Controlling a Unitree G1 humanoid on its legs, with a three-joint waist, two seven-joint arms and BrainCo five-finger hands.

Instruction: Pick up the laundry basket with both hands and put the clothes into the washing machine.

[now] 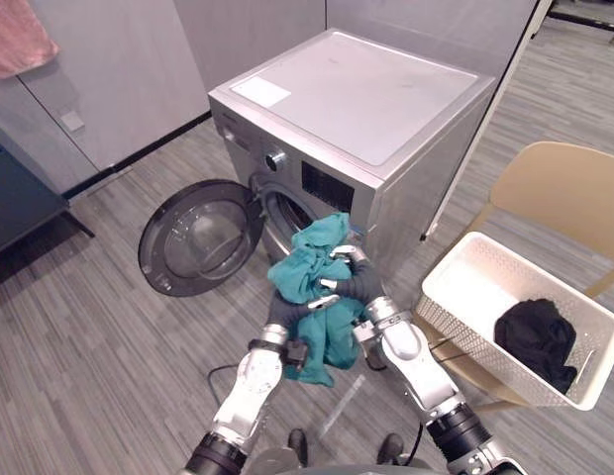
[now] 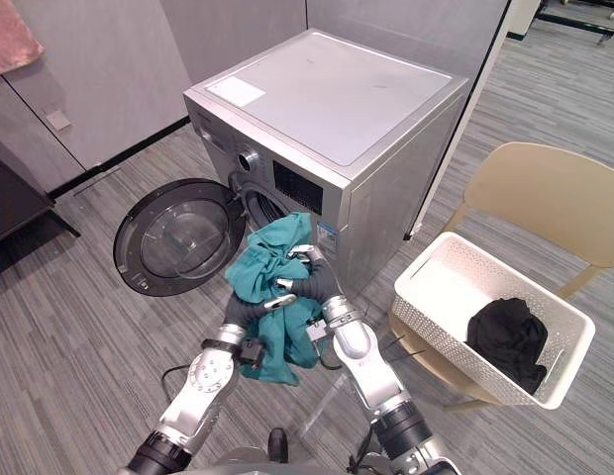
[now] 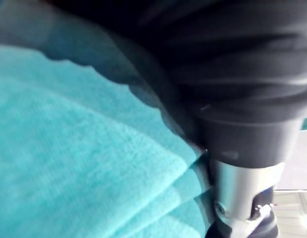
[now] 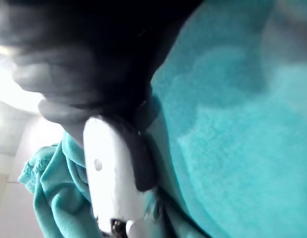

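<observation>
Fingers of the right hand (image 1: 358,284) curl tight into a teal cloth (image 1: 309,265), which bunches above them and hangs below. Just beyond the fingertips stands the washer (image 1: 366,99), its door (image 1: 198,237) swung open to their left. Well to their right, the basket (image 1: 454,289), on a chair (image 1: 564,188), holds a black garment (image 1: 535,336).
</observation>
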